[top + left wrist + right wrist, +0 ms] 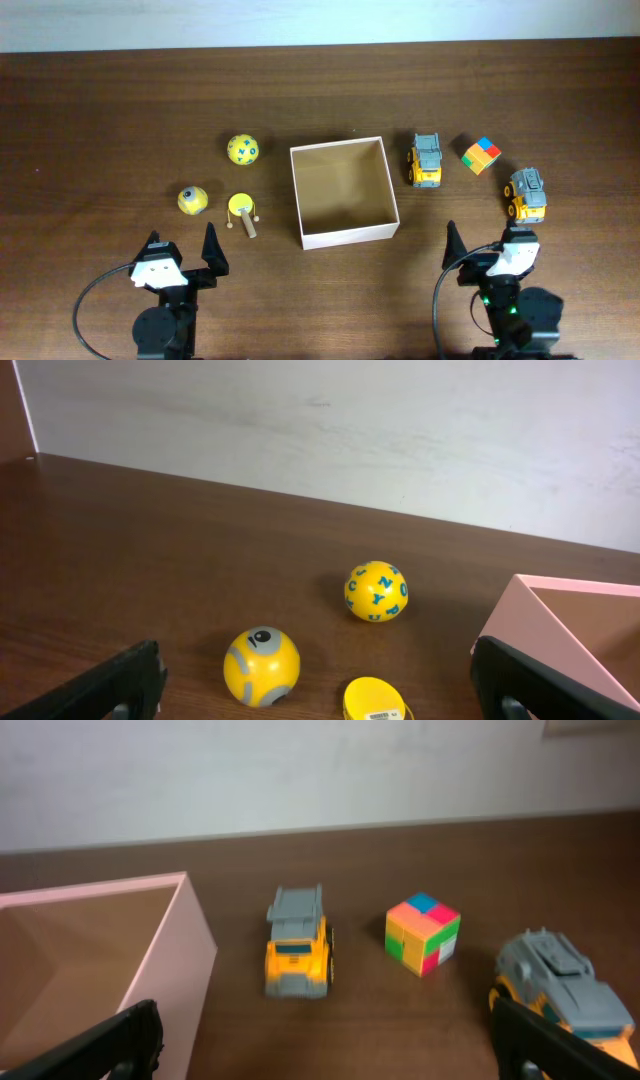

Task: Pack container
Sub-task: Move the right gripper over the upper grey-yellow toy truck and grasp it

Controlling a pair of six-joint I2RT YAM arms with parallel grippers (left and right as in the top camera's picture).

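**Q:** where's the box at?

**A:** The box [343,193] is mid-table, out ahead of me, between my two arms. My left gripper [182,245] and right gripper [484,242] are both spread wide, gripping nothing. A truck [426,160] is just right of the box, a ball [242,149] off to its left.
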